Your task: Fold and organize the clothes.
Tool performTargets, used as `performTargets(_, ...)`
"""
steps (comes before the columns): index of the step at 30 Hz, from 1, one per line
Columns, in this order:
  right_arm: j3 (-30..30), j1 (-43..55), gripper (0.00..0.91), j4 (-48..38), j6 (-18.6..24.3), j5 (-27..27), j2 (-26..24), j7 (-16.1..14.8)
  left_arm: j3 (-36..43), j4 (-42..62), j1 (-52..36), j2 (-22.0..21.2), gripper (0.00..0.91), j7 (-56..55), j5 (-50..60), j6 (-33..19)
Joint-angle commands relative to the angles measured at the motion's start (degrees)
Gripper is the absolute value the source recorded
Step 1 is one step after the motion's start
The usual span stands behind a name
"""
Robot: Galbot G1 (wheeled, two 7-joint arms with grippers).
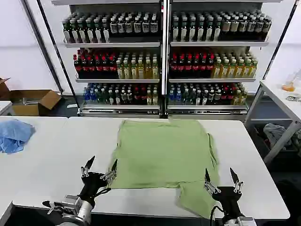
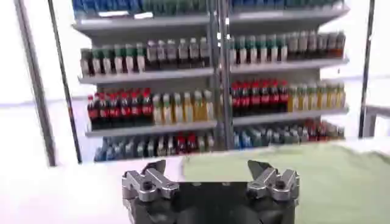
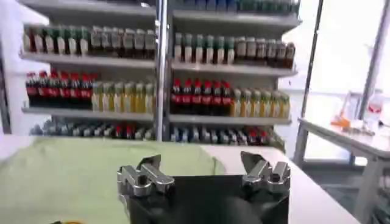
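Note:
The clothes, a light green shirt (image 1: 162,153), lie spread flat on the white table (image 1: 61,155), plain side up. One flap of it reaches toward the table's front edge near my right arm. My left gripper (image 1: 99,166) stands open at the shirt's near left corner, just off the fabric. My right gripper (image 1: 219,176) stands open at the near right, beside the flap. In the left wrist view the left gripper (image 2: 208,165) holds nothing, with the shirt (image 2: 292,176) ahead. In the right wrist view the right gripper (image 3: 201,161) is also empty, facing the shirt (image 3: 73,173).
A crumpled light blue cloth (image 1: 14,134) lies at the table's far left. Shelves of bottled drinks (image 1: 162,56) stand behind the table. A cardboard box (image 1: 35,101) sits on the floor at the left, and a second table (image 1: 282,101) with grey clothing beneath stands at the right.

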Motion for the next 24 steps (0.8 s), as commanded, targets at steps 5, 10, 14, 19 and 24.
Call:
performTargets(5,-0.6,-7.0,0.907,0.3,-9.1,-2.0,0.1,1.9,1.7,3.9,-3.1,4.7,0.907,0.3,-2.1,12.1)
performTargets(10,-1.2,-8.8,0.907,-0.7,-9.4,-3.0,0.5,2.1,3.2,6.4,-4.2,5.6,0.907,0.8,-1.3,12.2)
performTargets(14,-1.4,-9.5,0.907,-1.6,-9.3,-3.2,1.2,2.2,4.1,7.2,-4.2,6.4,0.907,1.1,-1.5,12.1)
performTargets(19,-2.4,-8.5,0.907,-2.9,-9.2,-3.1,2.1,2.3,5.0,8.2,-4.4,6.6,0.907,1.3,-1.6,12.2)
performTargets(24,-4.5,-7.0,0.846,-3.2,-9.2,-2.3,2.8,2.0,5.3,9.2,-4.5,6.7,0.353,1.1,-1.8,12.2)
